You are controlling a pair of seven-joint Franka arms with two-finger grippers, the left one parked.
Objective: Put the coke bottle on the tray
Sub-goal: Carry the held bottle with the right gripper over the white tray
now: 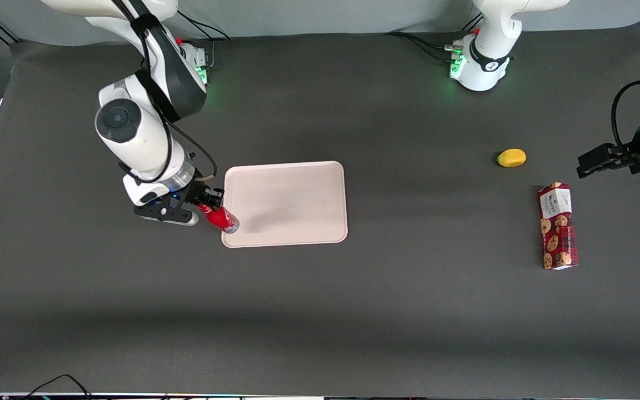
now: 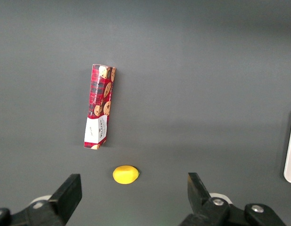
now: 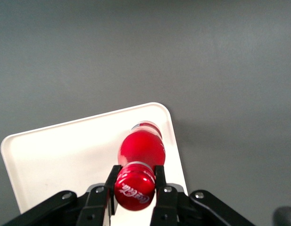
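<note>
The table (image 1: 320, 311) is a wide dark grey surface. On it, near the working arm's end, lies the tray (image 1: 292, 189), flat and bare. Toward the parked arm's end, well apart from the tray, lies a cookie box (image 1: 558, 226) on its side, and near it, farther from the front camera, a small yellow lemon (image 1: 511, 158).

The gripper (image 1: 210, 203) hangs at the tray's edge nearest the working arm, clamped on the bottle (image 1: 219, 217) at the neck just under the cap; in the wrist view a finger (image 3: 160, 178) presses each side of the cap (image 3: 133, 190).

The bottle hangs in the gripper, cap up and silvery base down, long axis near upright. In the front view it looks tilted, base leaning toward the tray and the front camera, though some of that may be the view's angle. The base sits over the tray's rim near the corner closest to the front camera; whether it touches the tray cannot be told.

Judging from this, the step in hand is carrying the bottle over the tray and setting it down. Done well, the gripper would travel farther in over the flat middle, clear of the raised rim, so the base does not land half on the edge. Then lower straight, keep the axis vertical, and release only when the base rests flat; a slim bottle tips easily.
</note>
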